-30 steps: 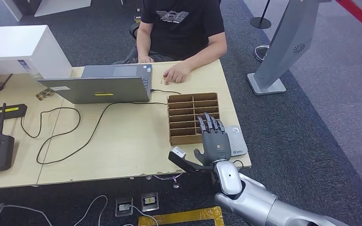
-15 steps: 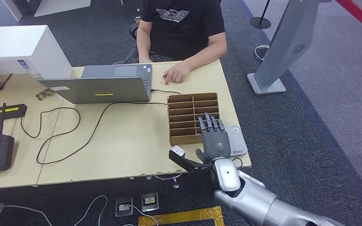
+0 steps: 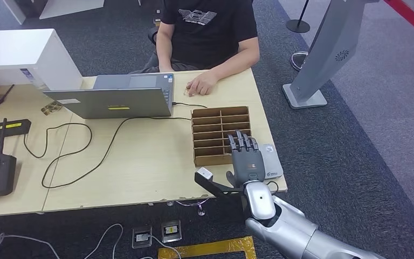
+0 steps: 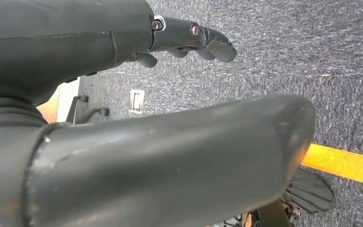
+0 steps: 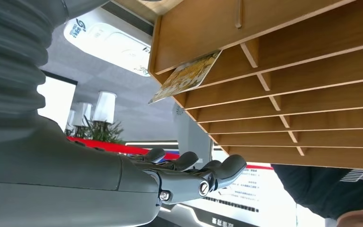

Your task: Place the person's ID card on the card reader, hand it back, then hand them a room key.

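Here right robot hand (image 3: pixel 246 162) hovers, fingers apart, empty, between wooden organizer (image 3: pixel 213 135) and card reader (image 3: pixel 270 161).

Card reader (image 3: pixel 270 161): flat, light grey, rounded corners, small blue logo near one corner; lies on the table edge just right of the wooden divided tray, partly hidden under the robot's hand in the head view. In the right wrist view, pale underside-like face with blue logo (image 5: pixel 105 41), beside the tray's corner. Room key card (image 5: pixel 185 75): thin, printed in yellow and green tones, stands tilted in the tray's nearest corner compartment, one end sticking out past the rim. ID card: cannot tell where.
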`<state>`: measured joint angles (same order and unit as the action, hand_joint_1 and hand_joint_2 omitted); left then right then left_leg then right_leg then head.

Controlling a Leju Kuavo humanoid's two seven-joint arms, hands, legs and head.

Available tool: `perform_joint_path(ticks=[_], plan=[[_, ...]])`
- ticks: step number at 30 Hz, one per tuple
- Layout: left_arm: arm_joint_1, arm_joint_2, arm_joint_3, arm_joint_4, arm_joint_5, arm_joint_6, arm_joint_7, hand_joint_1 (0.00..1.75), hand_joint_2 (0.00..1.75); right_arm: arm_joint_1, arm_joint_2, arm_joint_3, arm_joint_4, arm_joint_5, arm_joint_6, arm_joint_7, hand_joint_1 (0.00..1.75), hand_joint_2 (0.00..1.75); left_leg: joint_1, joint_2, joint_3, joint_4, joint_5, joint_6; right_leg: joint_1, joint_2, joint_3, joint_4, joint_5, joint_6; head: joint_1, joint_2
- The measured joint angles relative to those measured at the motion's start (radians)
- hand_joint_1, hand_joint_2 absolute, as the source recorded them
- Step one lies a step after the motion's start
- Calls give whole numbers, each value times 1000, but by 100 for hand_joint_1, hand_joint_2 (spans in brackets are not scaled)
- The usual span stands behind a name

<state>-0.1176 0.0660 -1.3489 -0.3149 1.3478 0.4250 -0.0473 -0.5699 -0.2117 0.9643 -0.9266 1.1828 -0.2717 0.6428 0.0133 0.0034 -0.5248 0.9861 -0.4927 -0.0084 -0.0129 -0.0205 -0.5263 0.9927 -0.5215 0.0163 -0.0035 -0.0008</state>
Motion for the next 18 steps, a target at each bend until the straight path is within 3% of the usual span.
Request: perform_joint_path(ticks=[18], plan=[[0,0,0,0,-11,2,0,0,0,18,0,-15,-15,-27,-2,0,0,175,0,0,0,0,0,0,0,0,0,0,0,0,0,0]])
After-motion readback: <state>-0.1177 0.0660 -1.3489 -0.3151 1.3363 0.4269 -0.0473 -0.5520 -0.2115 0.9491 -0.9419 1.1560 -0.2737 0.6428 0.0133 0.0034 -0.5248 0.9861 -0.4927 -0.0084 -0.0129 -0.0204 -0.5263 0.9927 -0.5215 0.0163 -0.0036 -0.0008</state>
